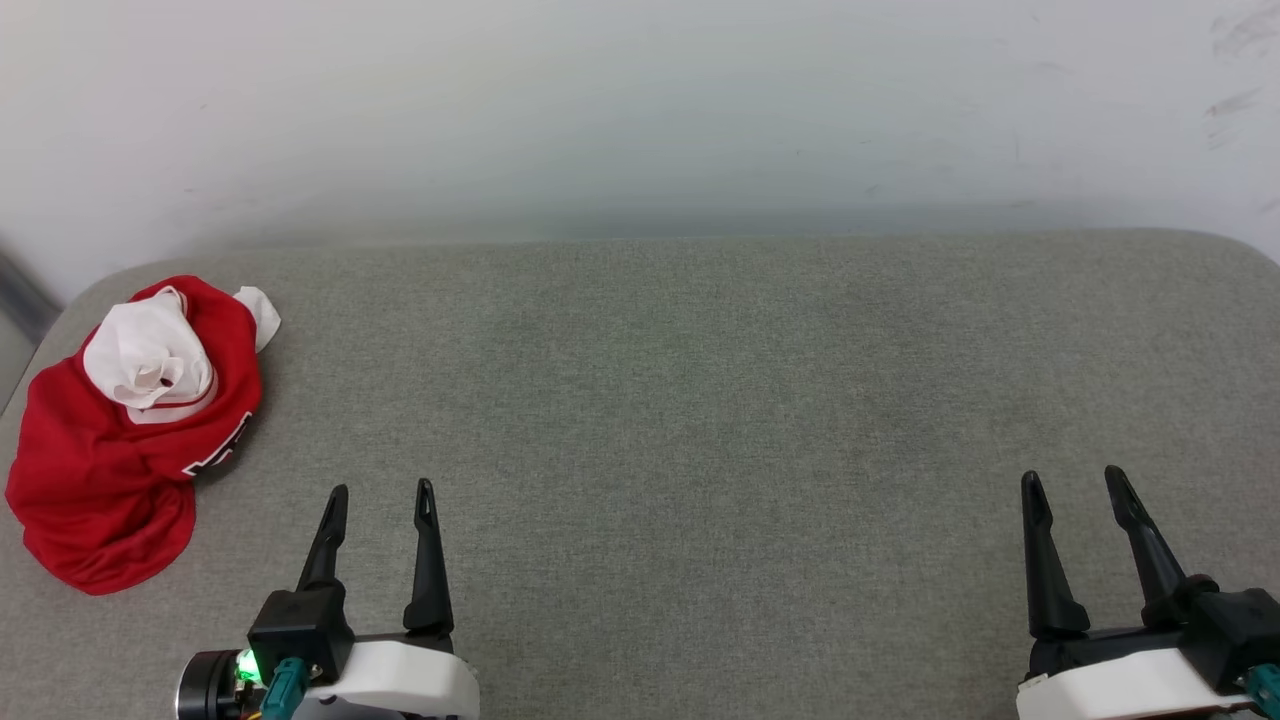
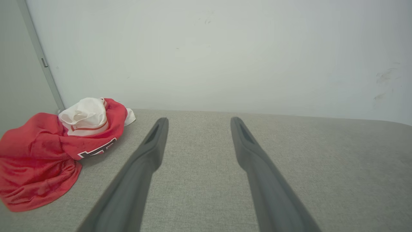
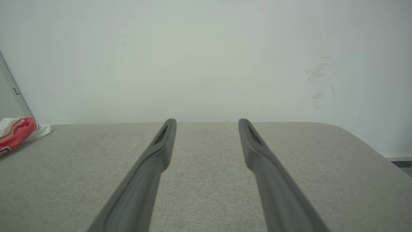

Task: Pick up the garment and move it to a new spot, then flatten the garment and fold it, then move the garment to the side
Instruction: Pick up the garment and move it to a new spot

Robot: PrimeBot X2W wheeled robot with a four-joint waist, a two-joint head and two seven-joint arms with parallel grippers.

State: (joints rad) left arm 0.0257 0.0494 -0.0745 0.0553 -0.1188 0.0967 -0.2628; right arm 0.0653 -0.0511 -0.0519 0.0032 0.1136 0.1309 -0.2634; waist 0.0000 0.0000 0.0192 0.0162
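The garment (image 1: 110, 460) lies crumpled in a heap at the far left of the grey surface, red with a white sleeve bunched on top and a bit of black lettering showing. The left wrist view has the garment (image 2: 42, 154) to the left of its fingers, and the right wrist view catches an edge of the garment (image 3: 16, 132) at the far left. My left gripper (image 1: 382, 490) hovers open near the front edge, a little right of the heap and apart from it. My right gripper (image 1: 1072, 478) stands open at the lower right with nothing between its fingers.
The grey fabric-covered surface (image 1: 700, 420) has rounded far corners and runs up to a pale wall (image 1: 640, 110). A grey vertical strip (image 2: 40, 58) rises beside the wall at the left end, just behind the heap.
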